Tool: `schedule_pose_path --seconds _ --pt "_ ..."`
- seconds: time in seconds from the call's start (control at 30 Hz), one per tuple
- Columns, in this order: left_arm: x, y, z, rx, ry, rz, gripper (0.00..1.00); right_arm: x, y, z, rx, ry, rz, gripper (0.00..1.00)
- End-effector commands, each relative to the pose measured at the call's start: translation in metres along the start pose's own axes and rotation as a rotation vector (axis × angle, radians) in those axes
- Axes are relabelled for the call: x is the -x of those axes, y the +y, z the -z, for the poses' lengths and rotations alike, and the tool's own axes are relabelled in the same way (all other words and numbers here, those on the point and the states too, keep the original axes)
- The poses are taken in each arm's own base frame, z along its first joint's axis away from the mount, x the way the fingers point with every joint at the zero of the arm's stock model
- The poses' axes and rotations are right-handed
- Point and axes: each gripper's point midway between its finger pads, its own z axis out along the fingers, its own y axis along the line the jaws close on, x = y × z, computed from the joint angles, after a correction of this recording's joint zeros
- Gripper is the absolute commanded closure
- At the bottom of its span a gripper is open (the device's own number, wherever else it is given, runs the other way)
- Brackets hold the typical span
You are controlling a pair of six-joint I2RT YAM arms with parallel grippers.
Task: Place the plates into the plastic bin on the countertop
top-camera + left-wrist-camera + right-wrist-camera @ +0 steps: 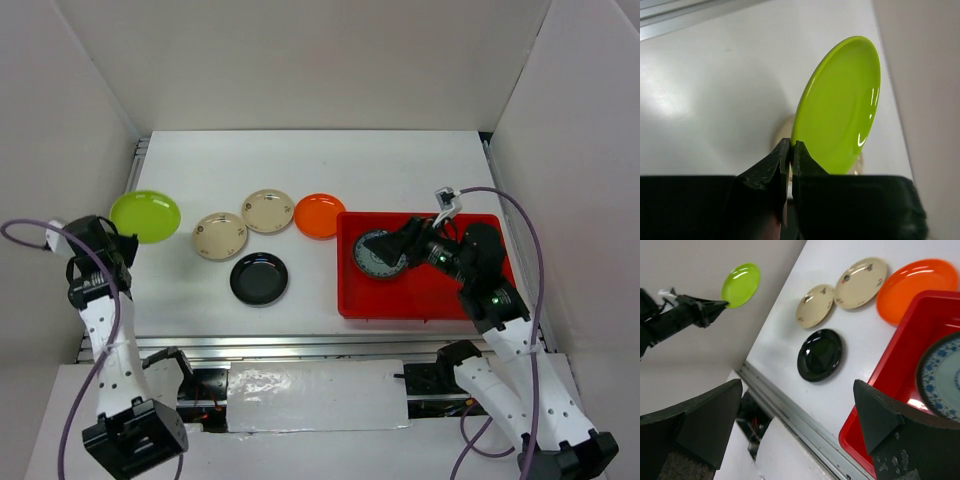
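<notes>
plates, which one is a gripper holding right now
The lime green plate, pinched at its rim by the left gripper. Four others lie loose on the countertop; the blue-patterned plate is in the red bin.

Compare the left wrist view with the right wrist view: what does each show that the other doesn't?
Left wrist only: a close-up of the left hand pinched shut on the rim of the lime green plate. Right wrist only: the open right hand, a second beige plate, the black plate, the orange plate, and the grey-blue plate inside the red bin. Both: the lime green plate, one beige plate, the left hand and the white countertop.
</notes>
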Motion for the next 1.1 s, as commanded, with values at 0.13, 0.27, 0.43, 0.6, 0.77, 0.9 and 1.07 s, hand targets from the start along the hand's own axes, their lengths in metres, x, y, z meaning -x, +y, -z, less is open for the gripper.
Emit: schedule_pose_path --seconds 0.13,0.27,0.43,0.6,0.77,0.9,1.07 --pt "-0.063 -0.136 0.04 -0.432 0.271 -0.237 1.0 0.065 0.002 0.033 -0.203 -0.234 0.012 0.0" --pt "-0.143 -0.194 0.058 -0.591 0.456 -0.37 1.0 0.084 -0.004 0.057 -0.335 -0.305 0.022 0.0" --pt "-0.259 -0.248 0.119 -0.815 0.698 -0.54 1.0 0.109 -0.011 0.096 -0.505 -0.454 0.016 0.0" --pt "-0.351 -0.268 0.132 -0.893 0.844 -0.639 1.0 0.111 -0.01 0.106 -0.531 -0.475 0.005 0.0" --pt "-0.426 -0.252 0.131 -0.833 0.951 -0.734 1.0 0.104 -0.01 0.105 -0.528 -0.444 -0.003 0.0" --pt "-0.453 -0.238 0.138 -0.838 0.965 -0.771 1.0 0.099 -0.013 0.107 -0.538 -0.433 -0.001 0.0" --pt "-0.486 -0.228 0.16 -0.845 0.997 -0.83 1.0 0.096 -0.009 0.102 -0.505 -0.412 0.004 0.0"
